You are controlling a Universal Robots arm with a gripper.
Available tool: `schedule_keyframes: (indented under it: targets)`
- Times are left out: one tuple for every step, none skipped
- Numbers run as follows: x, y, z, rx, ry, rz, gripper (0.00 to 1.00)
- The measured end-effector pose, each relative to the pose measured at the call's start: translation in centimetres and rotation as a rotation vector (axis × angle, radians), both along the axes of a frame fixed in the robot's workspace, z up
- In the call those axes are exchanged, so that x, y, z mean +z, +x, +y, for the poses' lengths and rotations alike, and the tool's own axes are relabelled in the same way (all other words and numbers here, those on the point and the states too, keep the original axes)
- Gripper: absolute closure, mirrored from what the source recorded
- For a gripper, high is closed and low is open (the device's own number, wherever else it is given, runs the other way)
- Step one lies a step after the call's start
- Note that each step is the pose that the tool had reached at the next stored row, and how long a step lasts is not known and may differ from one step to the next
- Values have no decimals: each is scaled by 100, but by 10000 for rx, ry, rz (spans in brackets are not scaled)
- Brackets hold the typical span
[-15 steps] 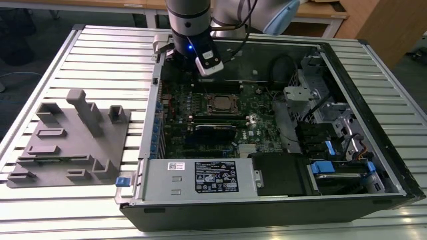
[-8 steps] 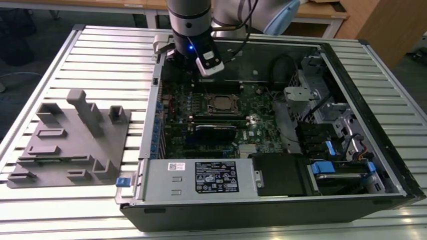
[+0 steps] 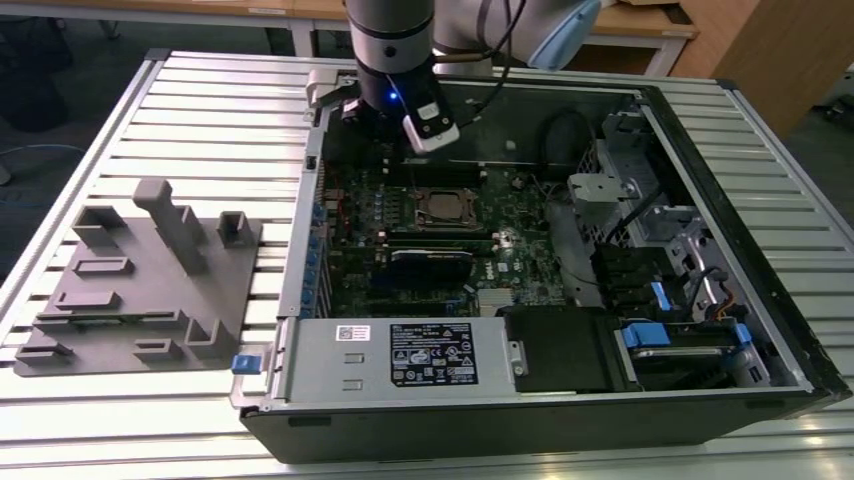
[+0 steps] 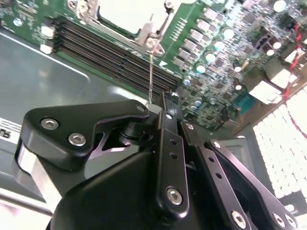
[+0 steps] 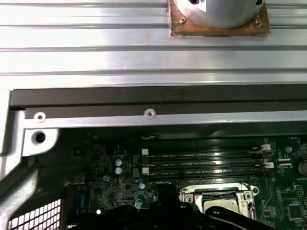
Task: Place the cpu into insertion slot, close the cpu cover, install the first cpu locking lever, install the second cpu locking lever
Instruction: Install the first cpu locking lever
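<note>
Where the arm hangs over the far part of the open computer case (image 3: 534, 432) on the slatted table (image 3: 200, 100), the pincer (image 4: 160, 103) looks pressed together on the free end of a thin wire lever (image 4: 150, 72) in the second wrist view. The fingertips meet right where the wire stops, though the exact contact is partly hidden, so I judge rather than see that it is held.

The lever runs from a hinge at the corner of the silvery cover (image 4: 144, 32), just beside the long black memory slots (image 4: 110, 52). In the exterior view the chip (image 3: 445, 209) lies flat in its socket (image 5: 191, 196) near the middle of the green circuit board (image 3: 360, 200), grey-brown top showing through the frame – the cover seems to be down over it.

The lever is probably light, smooth, springy steel, likely to slip or snap back, so the end is the best place to grip it for leverage. The chip is light, stiff and fragile, and any pressure belongs on the frame – not on its face.
</note>
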State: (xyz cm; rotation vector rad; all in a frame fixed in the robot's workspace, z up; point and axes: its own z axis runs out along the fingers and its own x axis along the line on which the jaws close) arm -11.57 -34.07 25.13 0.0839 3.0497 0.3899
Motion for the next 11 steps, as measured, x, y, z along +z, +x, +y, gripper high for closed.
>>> schedule_keyframes:
  targets:
    - [-1, 23, 0, 0, 0, 0, 89]
    - [-1, 48, 0, -1, 0, 0, 89]
    - [-2, 75, 0, -1, 0, 0, 89]
    - [-3, 102, 0, -1, 0, 0, 89]
    - [-3, 126, 0, 0, 0, 0, 89]
    - [-4, 150, 0, 0, 1, 0, 89]
    - [-6, 173, 0, 0, 1, 0, 89]
    - [-6, 197, 0, 0, 1, 0, 89]
    - [-7, 220, 0, -1, 1, 0, 89]
    - [-8, 241, 0, 0, 1, 0, 89]
    - [-10, 260, 0, -1, 2, 0, 89]
